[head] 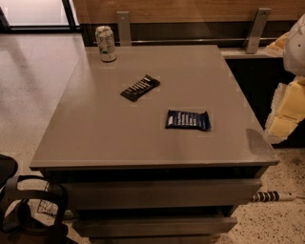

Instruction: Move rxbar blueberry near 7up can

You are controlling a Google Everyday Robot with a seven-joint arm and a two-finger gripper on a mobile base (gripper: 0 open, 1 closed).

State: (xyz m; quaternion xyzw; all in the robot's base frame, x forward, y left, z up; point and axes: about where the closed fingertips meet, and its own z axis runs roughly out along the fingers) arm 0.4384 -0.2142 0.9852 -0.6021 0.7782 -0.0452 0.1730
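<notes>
**Blue bar is lying crosswise on the table, gripper is hanging at the right side**

At the lower left, part of a black chair [28, 209] is showing on a pale speckled floor [28, 86]. The grey table [95, 138] is filling the middle, with two drawer fronts under its top. A wood-panelled wall [190, 9] is running behind it.

The 7up can [106, 43] is standing upright at the far left corner of the table. To its right and nearer to the camera, a black-wrapped bar [139, 87] is lying flat on a diagonal.

Further right and nearer, the rxbar blueberry [188, 120] is lying flat on the right-centre part of the top, well apart from the can. Its long axis is running left to right, almost parallel to the front edge. Its crimped ends are pointing to the two sides.

A striped power strip [274, 196] is lying on the floor at the lower right.

The gripper [285, 114], pale yellow and white, is hanging at the right border of the view. It is beside the table's right edge and apart from the blue bar. It is spread wide open.
</notes>
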